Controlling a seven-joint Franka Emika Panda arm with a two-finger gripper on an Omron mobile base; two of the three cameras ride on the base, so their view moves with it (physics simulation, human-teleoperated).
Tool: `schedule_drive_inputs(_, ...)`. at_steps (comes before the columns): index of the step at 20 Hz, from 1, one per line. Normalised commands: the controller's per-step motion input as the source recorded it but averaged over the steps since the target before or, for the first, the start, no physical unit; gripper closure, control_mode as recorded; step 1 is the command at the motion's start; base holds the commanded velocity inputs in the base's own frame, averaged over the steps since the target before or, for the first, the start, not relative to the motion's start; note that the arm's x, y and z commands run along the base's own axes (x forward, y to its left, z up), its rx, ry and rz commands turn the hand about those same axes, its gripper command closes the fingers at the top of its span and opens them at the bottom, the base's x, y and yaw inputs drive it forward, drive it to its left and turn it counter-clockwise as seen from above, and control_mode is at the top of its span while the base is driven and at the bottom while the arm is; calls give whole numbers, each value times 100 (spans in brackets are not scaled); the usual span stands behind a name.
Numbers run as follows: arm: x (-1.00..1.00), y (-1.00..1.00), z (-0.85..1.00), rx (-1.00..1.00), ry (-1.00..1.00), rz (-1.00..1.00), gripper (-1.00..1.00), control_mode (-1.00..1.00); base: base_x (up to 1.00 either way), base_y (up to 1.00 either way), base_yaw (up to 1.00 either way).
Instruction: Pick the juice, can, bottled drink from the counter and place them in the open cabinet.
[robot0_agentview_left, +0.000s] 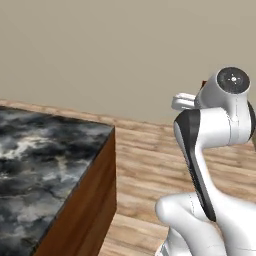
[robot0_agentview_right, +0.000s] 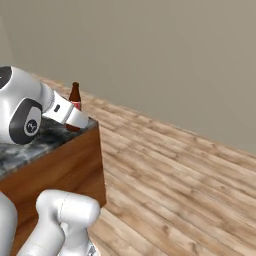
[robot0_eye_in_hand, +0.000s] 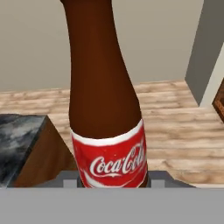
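The bottled drink (robot0_eye_in_hand: 105, 96), a slim dark brown bottle with a red label, stands upright right in front of the hand camera. My gripper (robot0_eye_in_hand: 111, 179) is shut on it at label height, one finger on each side. In the right base view the bottled drink (robot0_agentview_right: 75, 95) rises behind my hand, with my gripper (robot0_agentview_right: 80, 120) at the corner of the black marbled counter (robot0_agentview_right: 30, 145). Whether the bottle's base rests on the stone is hidden by the hand. The counter (robot0_agentview_left: 45, 165) top fills the left of the left base view. The juice and the can are out of view.
Wooden plank floor (robot0_agentview_right: 175, 170) spreads to the right of the counter, up to a plain beige wall (robot0_agentview_right: 165, 55). A grey wall edge (robot0_eye_in_hand: 205, 52) and a sliver of brown wood (robot0_eye_in_hand: 219, 103) show at the right of the hand view.
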Motion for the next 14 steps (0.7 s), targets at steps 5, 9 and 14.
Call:
schedule_drive_inputs(5,0,0,0,0,0,0,100,100,28,10,-56)
schedule_drive_inputs(9,0,0,0,0,0,0,100,100,59,21,-52)
schedule_drive_inputs(14,0,0,0,0,0,0,100,100,95,36,-29)
